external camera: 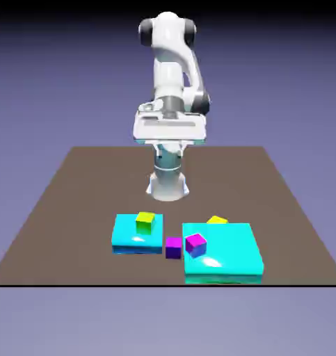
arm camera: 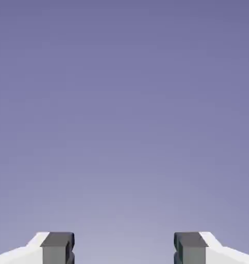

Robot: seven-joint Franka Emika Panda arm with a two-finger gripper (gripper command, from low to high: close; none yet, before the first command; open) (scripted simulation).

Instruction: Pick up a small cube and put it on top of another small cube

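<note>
**Gripper idle before the reach**

The gripper stood with jaws apart, empty, facing backdrop. The small cube lay against the large cyan block; another small cube sat behind that block. Next, presumably: descend onto the violet cube.

A rendered simulation test scene, not a real room: a flat brown tabletop floats before a plain blue-violet backdrop, which alone fills the space ahead of the end effector; textureless cyan slabs lie below.
</note>
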